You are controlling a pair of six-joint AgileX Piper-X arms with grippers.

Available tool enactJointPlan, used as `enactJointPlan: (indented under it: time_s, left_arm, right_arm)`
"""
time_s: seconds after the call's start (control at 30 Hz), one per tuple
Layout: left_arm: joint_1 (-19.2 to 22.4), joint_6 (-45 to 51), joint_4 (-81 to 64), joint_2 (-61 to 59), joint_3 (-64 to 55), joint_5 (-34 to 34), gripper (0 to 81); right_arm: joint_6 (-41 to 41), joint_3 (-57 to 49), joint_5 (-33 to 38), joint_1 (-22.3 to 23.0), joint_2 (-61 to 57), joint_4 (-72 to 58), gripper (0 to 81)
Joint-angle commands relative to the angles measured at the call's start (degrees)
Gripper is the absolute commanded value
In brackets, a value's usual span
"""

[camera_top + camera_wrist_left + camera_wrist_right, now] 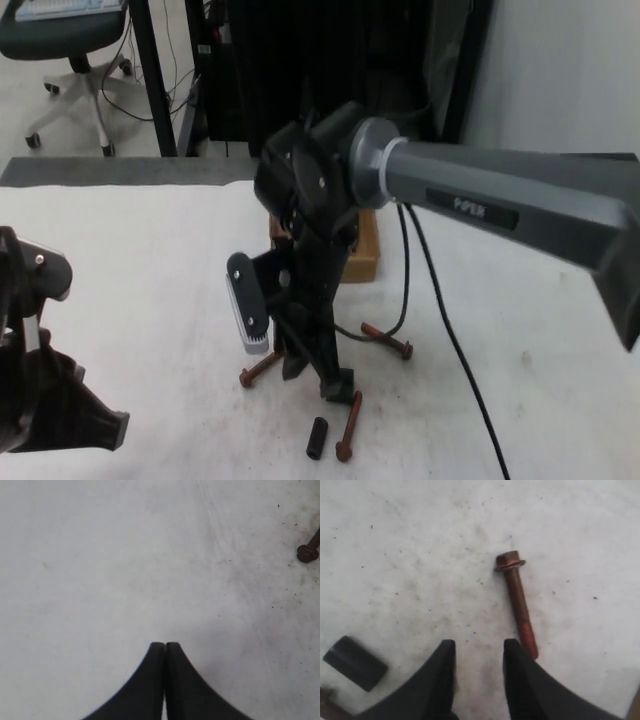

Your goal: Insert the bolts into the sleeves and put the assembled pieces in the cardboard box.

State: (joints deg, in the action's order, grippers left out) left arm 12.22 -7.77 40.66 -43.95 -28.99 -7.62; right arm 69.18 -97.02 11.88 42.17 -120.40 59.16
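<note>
Bolt [516, 602] lies just beside right gripper [479, 647], which is slightly open and empty.

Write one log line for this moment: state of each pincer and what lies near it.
left pincer: shut, empty, over bench | right pincer: open, empty, bolt lying beside it, sleeve apart from bolt
</note>
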Motion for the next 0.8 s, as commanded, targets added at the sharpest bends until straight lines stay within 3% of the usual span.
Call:
enactJointPlan:
  time_s: [0.0, 0.43, 0.77]
  left_arm:
    - [-0.09, 0.52, -0.54, 0.57, -0.19, -0.51, 0.3]
    - [1.49, 0.92, 1.13, 0.57, -0.19, -0.04, 0.3]
    - [1.49, 0.92, 0.73, 0.57, -0.19, -0.04, 0.3]
  right_arm:
    - [0.9, -0.24, 0.53, -0.32, 0.45, -0.42, 31.0]
    - [0.25, -7.12, -0.99, -0.32, -5.34, -3.66, 31.0]
    - [-1.56, -10.78, 1.98, -0.66, -8.16, 0.96, 31.0]
